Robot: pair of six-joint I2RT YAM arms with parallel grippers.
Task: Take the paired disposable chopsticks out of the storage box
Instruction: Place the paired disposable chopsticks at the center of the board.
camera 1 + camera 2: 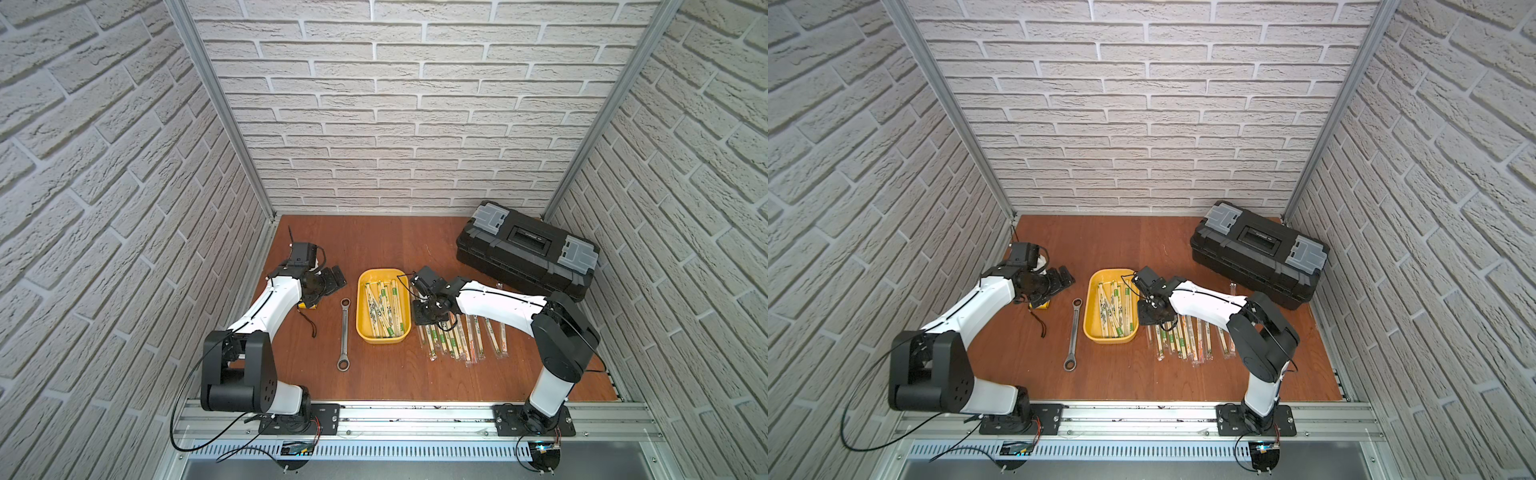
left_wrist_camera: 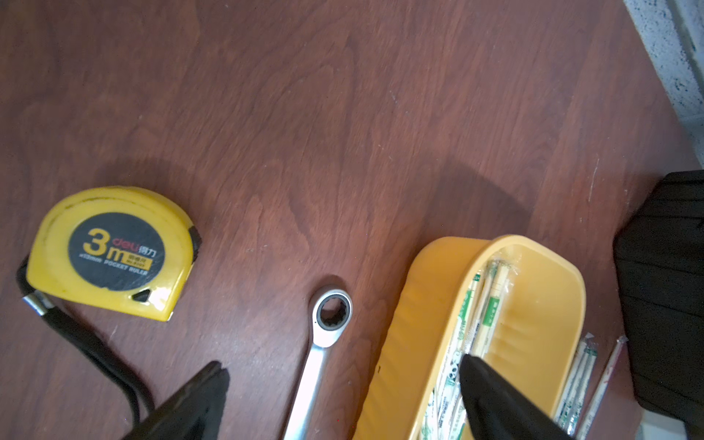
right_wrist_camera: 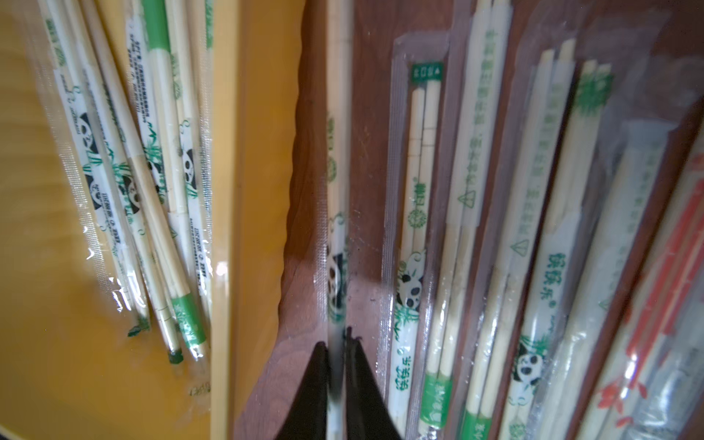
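The yellow storage box point(image 1: 383, 340) point(image 1: 1111, 338) sits mid-table with several paired disposable chopsticks point(image 1: 382, 307) point(image 3: 125, 171) inside. More sleeved pairs point(image 1: 457, 336) point(image 1: 1187, 340) lie in a row on the wood to its right. My right gripper point(image 1: 430, 320) point(image 3: 337, 343) hangs low between the box wall point(image 3: 259, 190) and that row. Its jaws are shut on one panda-print pair point(image 3: 337, 228), which looks blurred. My left gripper point(image 1: 332, 282) point(image 2: 341, 362) stands wide open left of the box, holding nothing. One of its fingertips point(image 2: 480, 377) overlaps the box's inside in the left wrist view.
A silver wrench point(image 1: 344, 332) point(image 2: 324, 335) lies just left of the box. A yellow tape measure point(image 2: 110, 251) with a black strap sits under the left arm. A big black toolbox point(image 1: 528, 253) fills the back right corner. Brick walls close in three sides.
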